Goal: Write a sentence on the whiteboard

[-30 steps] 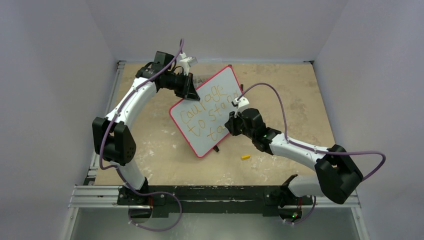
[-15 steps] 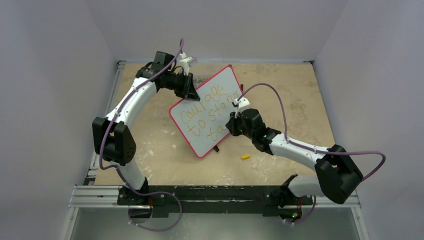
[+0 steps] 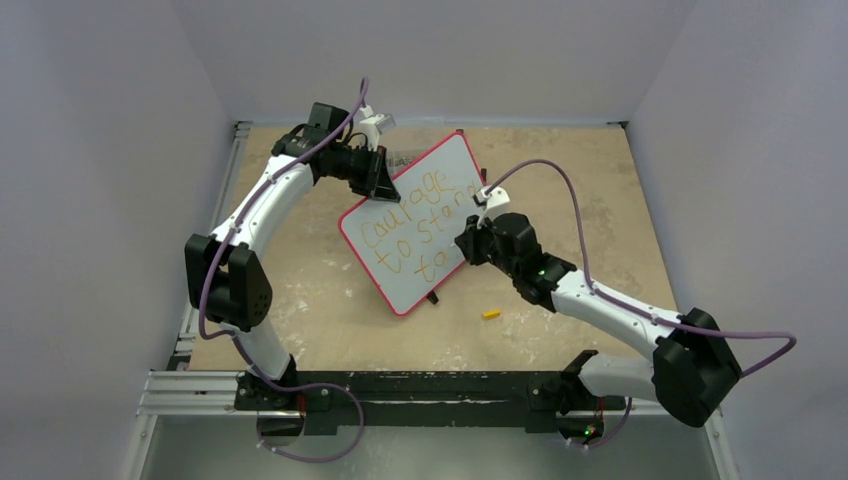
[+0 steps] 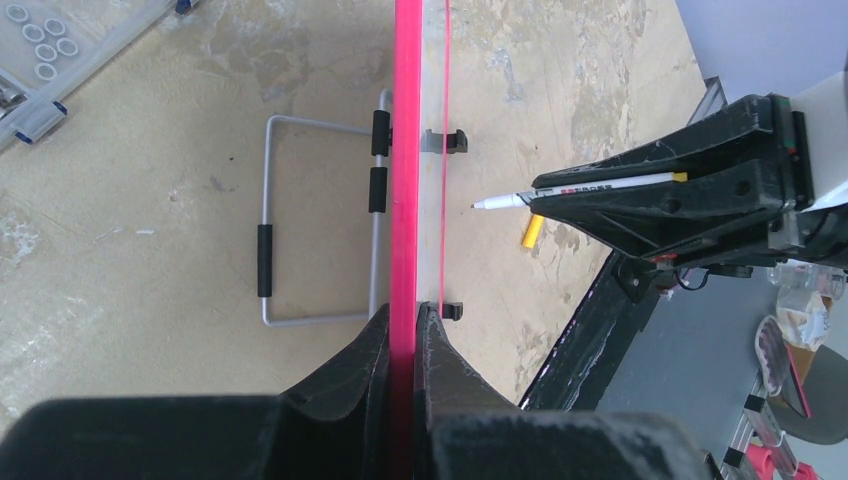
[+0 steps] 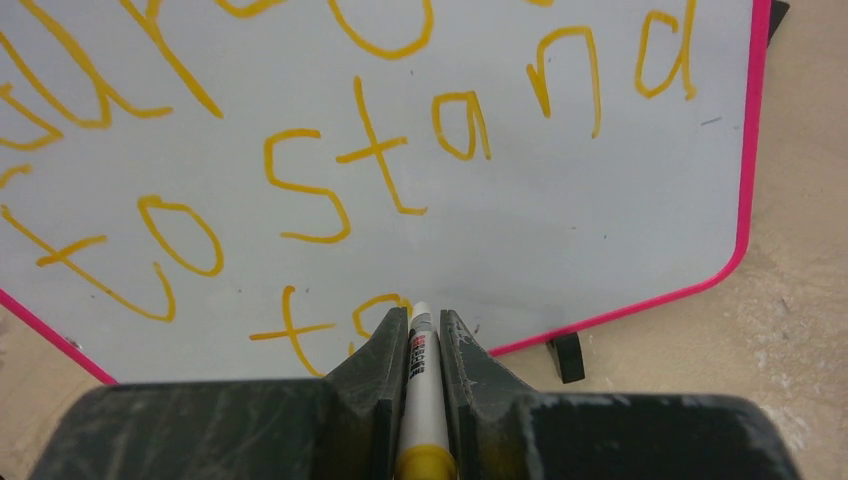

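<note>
Overhead, the surface is sandy and scuffed, with the whiteboard propped at a tilt near its middle.

- The sentence is in orange-yellow marker lettering on the whiteboard's face. The right wrist view reads "to stand" in full, only part of the line above it, and "ta" on the third line.
- Left arm: elbow bowed out to the left of the whiteboard, forearm reaching to its far-left edge.
- Left tool: pressed together on the whiteboard's red rim. Only its own wrist view shows this, with the board edge-on.
- Right arm: stretched low from the near right of the whiteboard, wrist facing its lower lines.
- Right tool: pinching a white marker pointed at the whiteboard. The left wrist view shows a narrow gap between tip and face; the right wrist view hides it.
- A wire stand is behind the whiteboard, seen in the left wrist view only.
- A clear tray lies beyond the whiteboard's back.
- A black clip sits on the whiteboard's edge.
- A yellow cap lies on the surface, near the whiteboard's near-right side.
</note>
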Tool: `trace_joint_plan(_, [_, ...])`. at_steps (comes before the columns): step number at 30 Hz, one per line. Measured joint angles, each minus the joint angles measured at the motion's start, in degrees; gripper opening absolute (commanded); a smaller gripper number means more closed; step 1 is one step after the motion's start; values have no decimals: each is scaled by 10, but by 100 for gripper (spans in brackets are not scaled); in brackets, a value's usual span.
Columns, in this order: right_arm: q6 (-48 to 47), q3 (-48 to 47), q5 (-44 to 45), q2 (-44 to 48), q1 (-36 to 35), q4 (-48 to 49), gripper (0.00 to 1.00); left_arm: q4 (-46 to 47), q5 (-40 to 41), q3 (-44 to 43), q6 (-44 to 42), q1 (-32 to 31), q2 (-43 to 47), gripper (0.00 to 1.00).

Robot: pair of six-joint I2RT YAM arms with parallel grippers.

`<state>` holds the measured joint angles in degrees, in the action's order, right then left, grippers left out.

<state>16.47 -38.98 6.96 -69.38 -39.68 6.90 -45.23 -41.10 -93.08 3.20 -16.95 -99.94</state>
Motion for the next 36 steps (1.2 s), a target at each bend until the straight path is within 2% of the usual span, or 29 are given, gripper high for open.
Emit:
trace_joint_plan(17, [6,-58,0,-66,23,17,0,-1,0,0,0,0,1,0])
trace_joint_plan(28, [9,-53,-3,-75,24,28,0,-1,1,0,0,0,1,0])
trace_joint_plan(36, [21,-4,-5,-66,26,50,0,-1,2,0,0,0,1,0])
